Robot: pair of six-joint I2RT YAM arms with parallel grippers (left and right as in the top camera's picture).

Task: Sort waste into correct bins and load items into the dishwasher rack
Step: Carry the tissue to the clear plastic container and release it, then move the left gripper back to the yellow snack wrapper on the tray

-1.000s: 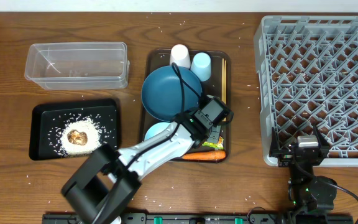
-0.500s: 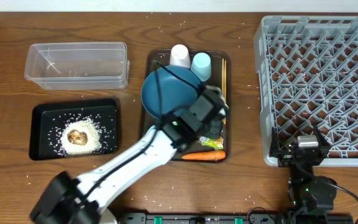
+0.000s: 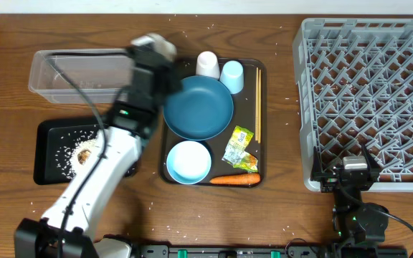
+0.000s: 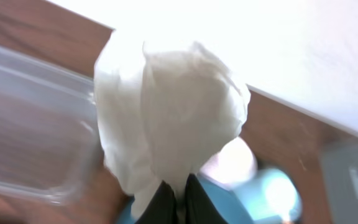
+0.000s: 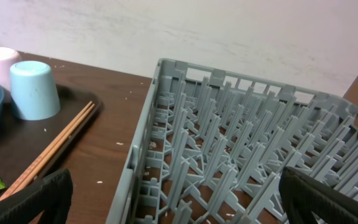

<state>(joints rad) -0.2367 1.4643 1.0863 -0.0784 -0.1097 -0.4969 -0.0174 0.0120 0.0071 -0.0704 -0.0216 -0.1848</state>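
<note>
One tissue (image 4: 173,118), newly near clear tub (image 3: 84,92)

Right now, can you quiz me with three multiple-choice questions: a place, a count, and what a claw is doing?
1. Where is the orange carrot?
A. in the rack
B. on the brown tray, right of the light-blue bowl
C. in the clear tub
2. How many cups stand on that tray?
A. one
B. two
C. four
3. The left gripper is:
A. open, empty
B. shut on chopsticks
C. shut on the crumpled white tissue
Answers: 1 B, it lies at the tray's near edge; 2 B, one white cup, one pale-blue cup; 3 C, it pinches the tissue.
</note>
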